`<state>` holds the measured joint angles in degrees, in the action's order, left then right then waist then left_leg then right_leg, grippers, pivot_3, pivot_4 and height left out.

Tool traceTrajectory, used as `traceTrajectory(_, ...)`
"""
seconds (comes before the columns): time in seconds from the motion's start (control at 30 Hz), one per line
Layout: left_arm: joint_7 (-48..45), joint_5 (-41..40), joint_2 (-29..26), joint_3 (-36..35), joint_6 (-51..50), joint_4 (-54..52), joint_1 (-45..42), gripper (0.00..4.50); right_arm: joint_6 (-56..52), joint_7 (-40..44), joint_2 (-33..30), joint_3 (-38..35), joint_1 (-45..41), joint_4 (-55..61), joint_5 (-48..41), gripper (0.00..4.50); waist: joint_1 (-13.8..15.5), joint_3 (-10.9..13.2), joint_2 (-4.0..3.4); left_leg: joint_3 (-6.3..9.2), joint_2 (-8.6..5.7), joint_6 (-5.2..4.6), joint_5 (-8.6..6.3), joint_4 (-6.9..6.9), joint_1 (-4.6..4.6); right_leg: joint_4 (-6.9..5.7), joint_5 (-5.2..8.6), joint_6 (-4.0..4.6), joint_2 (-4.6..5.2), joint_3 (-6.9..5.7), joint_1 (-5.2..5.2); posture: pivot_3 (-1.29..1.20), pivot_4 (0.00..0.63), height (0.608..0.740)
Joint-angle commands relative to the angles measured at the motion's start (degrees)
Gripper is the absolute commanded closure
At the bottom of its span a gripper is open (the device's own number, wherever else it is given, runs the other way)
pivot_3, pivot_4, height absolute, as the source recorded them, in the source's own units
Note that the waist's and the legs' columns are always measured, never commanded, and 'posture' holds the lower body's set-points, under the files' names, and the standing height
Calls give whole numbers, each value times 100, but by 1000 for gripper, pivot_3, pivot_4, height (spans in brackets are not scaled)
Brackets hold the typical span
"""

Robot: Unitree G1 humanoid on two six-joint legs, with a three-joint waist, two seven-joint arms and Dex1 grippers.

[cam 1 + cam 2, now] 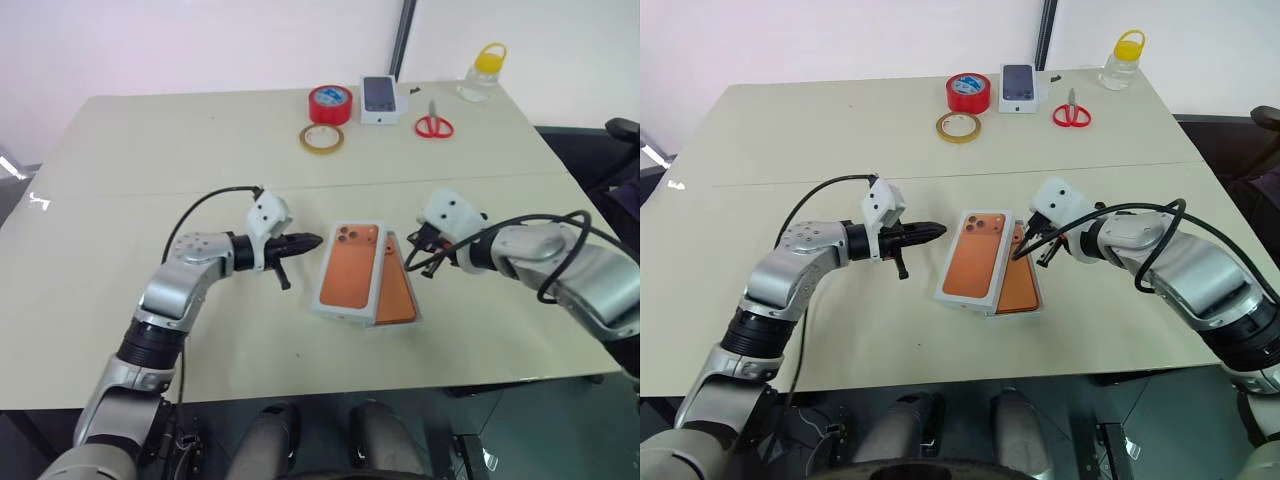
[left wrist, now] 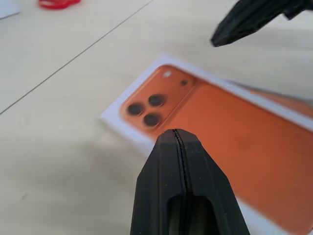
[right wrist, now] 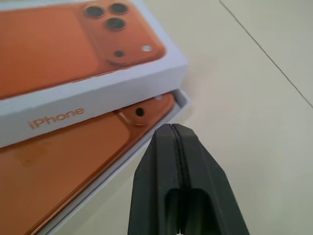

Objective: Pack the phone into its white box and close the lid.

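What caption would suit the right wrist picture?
Shut right gripper beside the white box, the phone inside and the lid lying askew on top.

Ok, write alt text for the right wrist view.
The lid, printed with an orange phone picture, sits skewed over the white box, leaving the orange phone partly uncovered inside. The right tool, shut, points at the box's exposed corner above the beige table.

The lid (image 1: 350, 270) was white round the sides with a big orange phone picture on top, dark lenses and all, plus orange lettering along one edge. The phone (image 3: 73, 161) under it was the same orange-copper, sitting in the white box (image 3: 161, 122). The table (image 1: 150, 150) was pale beige. Further back were a red tape roll (image 1: 330, 103), a tan tape ring (image 1: 322, 138) and red-handled scissors (image 1: 433, 125).
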<state>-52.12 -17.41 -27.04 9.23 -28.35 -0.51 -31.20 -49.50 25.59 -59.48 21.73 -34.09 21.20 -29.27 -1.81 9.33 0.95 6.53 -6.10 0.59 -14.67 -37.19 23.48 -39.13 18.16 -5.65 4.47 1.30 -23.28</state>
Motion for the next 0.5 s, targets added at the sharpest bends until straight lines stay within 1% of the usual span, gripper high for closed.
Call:
traceTrajectory(0.03,-165,140,-175,79,72,47,-102,4500,131,277,109,-48,0,178,494,4476,54,0,0,0,0,1,0,0,0,0,0,0,0,0,0,0,150,740)
traceTrajectory(0.17,-336,460,-202,447,216,376,-266,4500,124,586,281,9,52,285,838,4476,121,0,0,-1,-1,14,8,0,0,3,0,0,0,1,-1,0,150,740)
traceTrajectory(0.33,-748,748,-183,978,309,511,-422,4500,10,795,484,-74,140,422,1126,4476,123,2,3,0,-5,16,8,-1,6,8,0,0,5,0,0,0,150,740)
traceTrajectory(0.5,-864,804,61,1146,467,492,-486,4500,-132,946,517,-254,308,608,1227,4476,108,2,3,0,-3,16,9,0,5,5,0,0,3,1,-3,0,150,740)
